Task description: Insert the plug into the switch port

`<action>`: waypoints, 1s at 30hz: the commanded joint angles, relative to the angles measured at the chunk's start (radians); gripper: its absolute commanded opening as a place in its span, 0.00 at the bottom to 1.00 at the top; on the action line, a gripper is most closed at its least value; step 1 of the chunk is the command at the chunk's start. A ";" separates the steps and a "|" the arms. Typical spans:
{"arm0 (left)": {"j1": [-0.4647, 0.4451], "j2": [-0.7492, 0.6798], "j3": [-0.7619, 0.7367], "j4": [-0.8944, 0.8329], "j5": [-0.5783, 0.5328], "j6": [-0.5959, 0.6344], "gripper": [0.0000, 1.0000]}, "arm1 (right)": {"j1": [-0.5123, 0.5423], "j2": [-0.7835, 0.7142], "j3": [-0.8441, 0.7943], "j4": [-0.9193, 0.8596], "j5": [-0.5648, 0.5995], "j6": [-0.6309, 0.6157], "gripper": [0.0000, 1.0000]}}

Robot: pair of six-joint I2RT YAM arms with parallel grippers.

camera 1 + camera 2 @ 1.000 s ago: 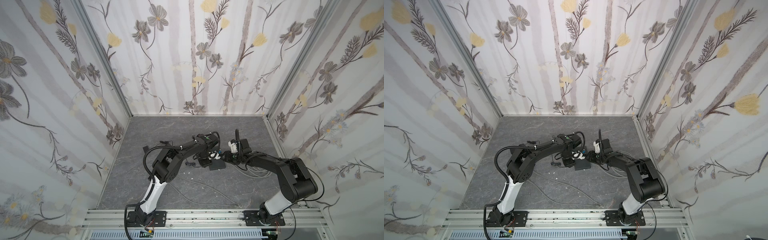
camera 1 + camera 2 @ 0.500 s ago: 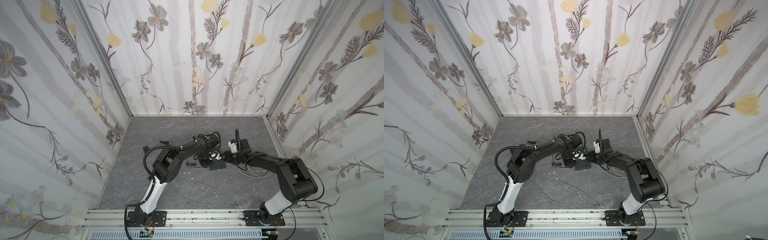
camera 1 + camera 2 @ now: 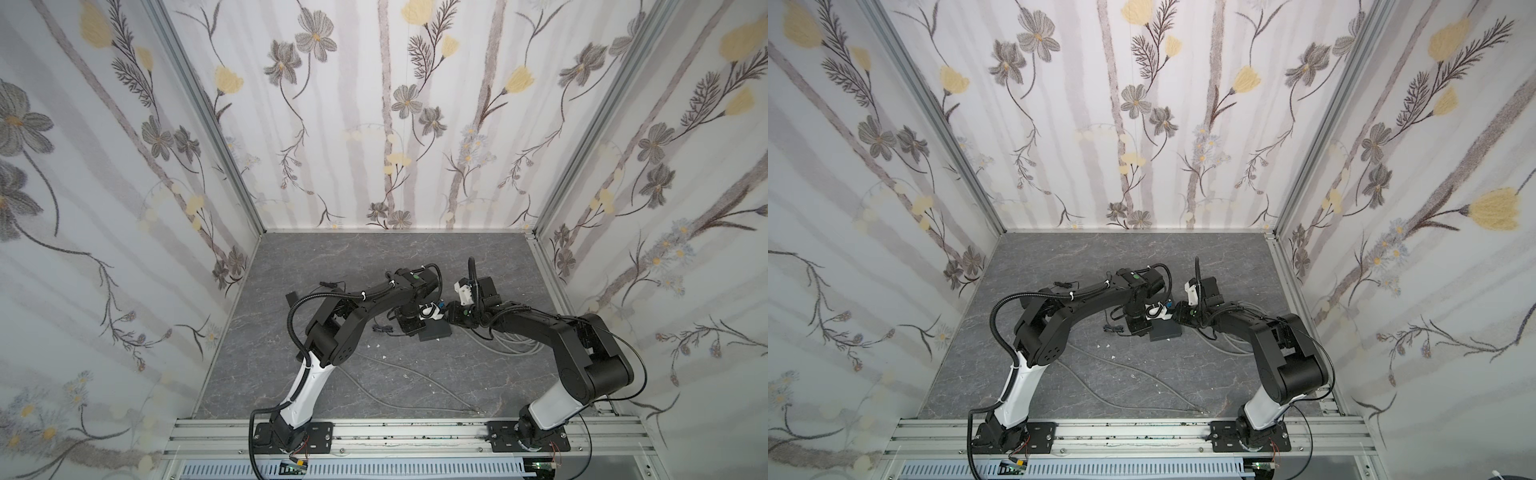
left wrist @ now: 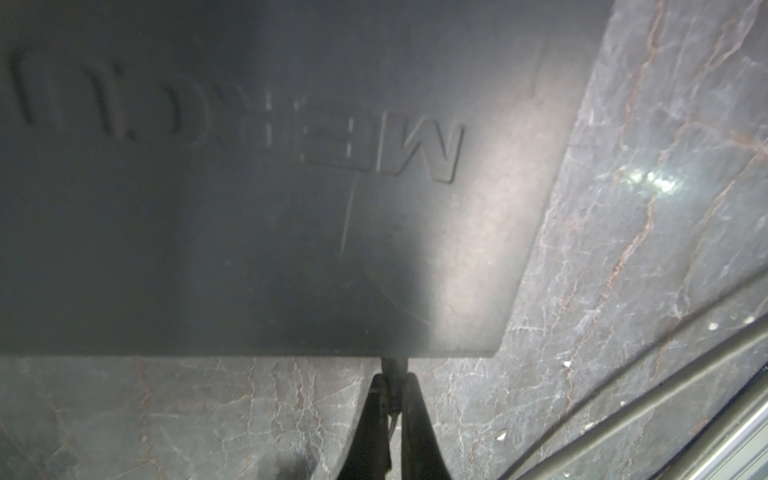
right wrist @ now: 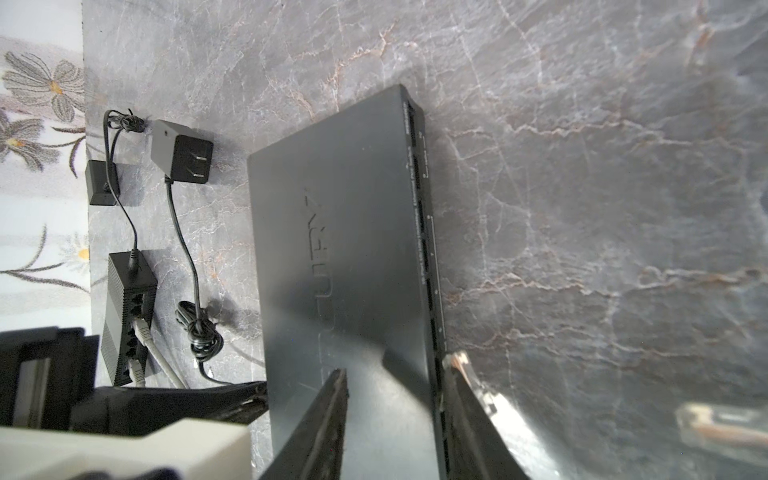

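Note:
The black switch (image 3: 436, 331) (image 3: 1167, 331) lies flat mid-table, with its embossed top filling the left wrist view (image 4: 291, 208). My left gripper (image 4: 393, 380) (image 3: 412, 327) is shut on a thin dark cord end at the switch's rear edge. My right gripper (image 5: 397, 368) (image 3: 446, 316) stands open across the switch's port-side corner (image 5: 424, 257). One finger is over the top and the other along the port row. A clear plug (image 5: 457, 360) shows at that outer finger's tip, right by the ports. Whether it sits in a port I cannot tell.
A black power adapter (image 5: 183, 160), a small black hub with grey cables (image 5: 129, 320) and a coiled black cord (image 5: 199, 332) lie beyond the switch. Another clear plug (image 5: 723, 428) rests on the table. Grey cable loops (image 3: 511, 345) and a loose grey cable (image 3: 407, 374) cross the floor.

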 commanded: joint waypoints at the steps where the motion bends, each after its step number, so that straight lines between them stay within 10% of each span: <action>1: -0.002 0.004 0.005 0.024 0.016 -0.001 0.00 | 0.010 0.011 0.014 0.022 -0.077 -0.001 0.40; 30: 0.000 -0.020 0.011 0.015 0.050 -0.027 0.00 | 0.160 0.043 0.064 -0.033 -0.011 0.021 0.40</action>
